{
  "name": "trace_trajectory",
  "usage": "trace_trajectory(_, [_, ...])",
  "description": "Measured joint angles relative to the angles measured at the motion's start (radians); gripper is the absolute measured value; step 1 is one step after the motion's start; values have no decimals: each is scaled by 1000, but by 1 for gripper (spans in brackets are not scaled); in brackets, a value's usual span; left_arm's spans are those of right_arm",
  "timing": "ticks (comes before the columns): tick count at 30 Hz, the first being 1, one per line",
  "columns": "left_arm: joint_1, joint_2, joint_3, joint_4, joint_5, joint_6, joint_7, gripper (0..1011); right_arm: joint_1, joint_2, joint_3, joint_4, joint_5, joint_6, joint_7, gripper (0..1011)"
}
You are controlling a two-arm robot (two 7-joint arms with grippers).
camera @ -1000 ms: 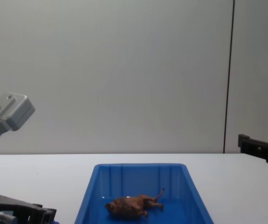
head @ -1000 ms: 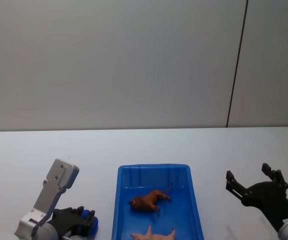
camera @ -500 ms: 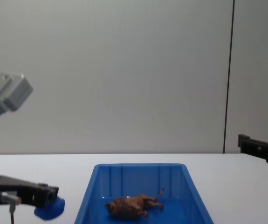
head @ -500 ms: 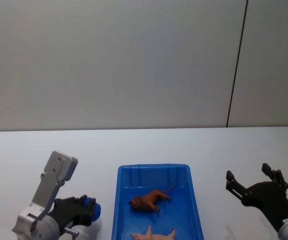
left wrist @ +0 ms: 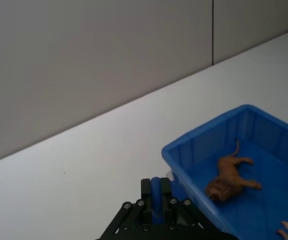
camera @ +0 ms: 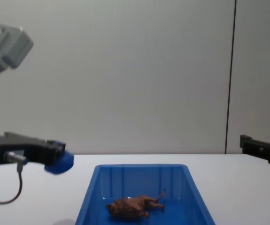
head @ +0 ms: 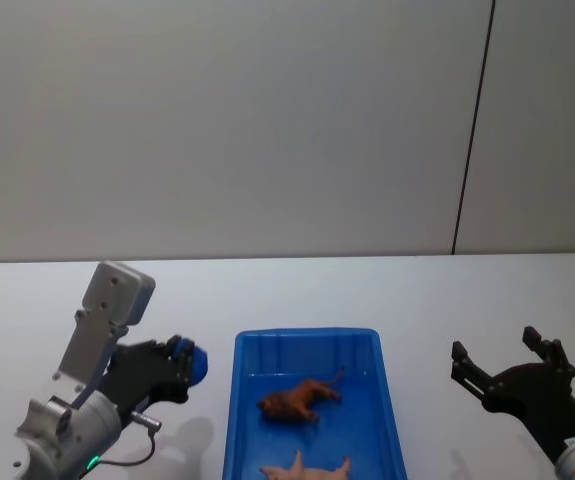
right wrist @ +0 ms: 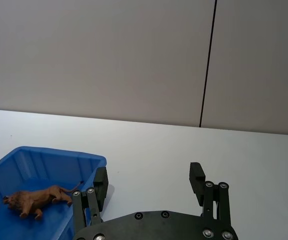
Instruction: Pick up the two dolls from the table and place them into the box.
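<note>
A: The left hand (head: 172, 368) is pinching the blue figure (camera: 59, 161) above the worktop (head: 297, 290), at nine o'clock from the box (head: 392, 420). Carry it over the rim before you let go.

B: The lion (head: 297, 400) lies inside already. The right hand (head: 507, 372) waits spread at three o'clock. The figure's body is mostly hidden, perhaps between the fingers.
</note>
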Motion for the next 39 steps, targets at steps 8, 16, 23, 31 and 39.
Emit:
trace_trajectory(8, [-17, -6, 0, -18, 11, -55, -71, 69, 0, 0, 0, 0, 0, 0, 0, 1001])
trace_trajectory(16, [-32, -17, 7, -21, 5, -97, -157, 75, 0, 0, 0, 0, 0, 0, 0, 1001])
trace_trajectory(23, [-45, -33, 20, -14, -9, -123, -235, 263, 0, 0, 0, 0, 0, 0, 0, 1001])
trace_trajectory(31, [-53, -47, 31, -8, -19, -141, -285, 513, 0, 0, 0, 0, 0, 0, 0, 1001])
trace_trajectory(39, [-57, -55, 38, -4, -24, -150, -314, 771, 0, 0, 0, 0, 0, 0, 0, 1001])
